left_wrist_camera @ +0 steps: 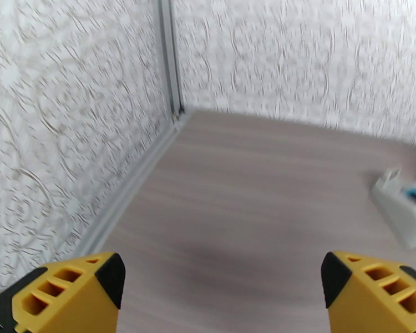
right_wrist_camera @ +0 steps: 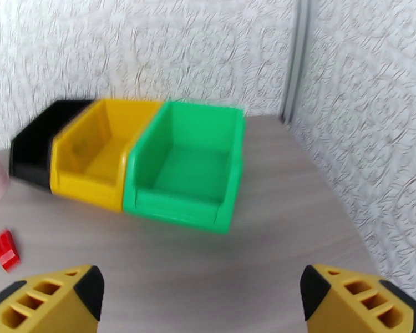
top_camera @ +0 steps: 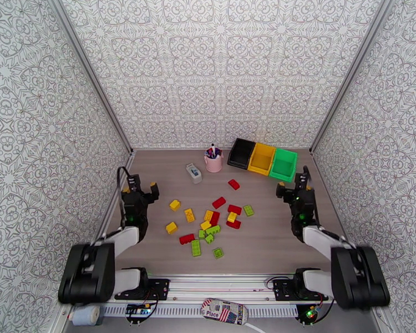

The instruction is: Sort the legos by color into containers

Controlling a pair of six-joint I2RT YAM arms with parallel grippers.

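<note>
Legos: red, yellow and green bricks scattered loose mid-surface, between the two arms, where either can reach them.
Stray red lego: lies apart from the scatter, on the side toward the bins; also at the left edge of the right wrist view.
Bins: black, yellow and green joined in a row at the far right, mouths tilted toward the arms, probably so bricks drop in from the front.
Bin contents: green bin and yellow bin look empty; the black one's inside is too dark to tell, so sorting seems not yet begun.
Left hand: fingers spread wide and empty, held low over bare surface at the left, aimed at the far left corner.
Right hand: fingers spread wide, holding nothing, facing the green bin.
Arm pose: both are folded at the elbow and reach forward in mirror image, flanking the scatter without covering it; it reads as a ready stance.
Clutter: cup with pens and white box stand behind the legos, no part of the sorting.
</note>
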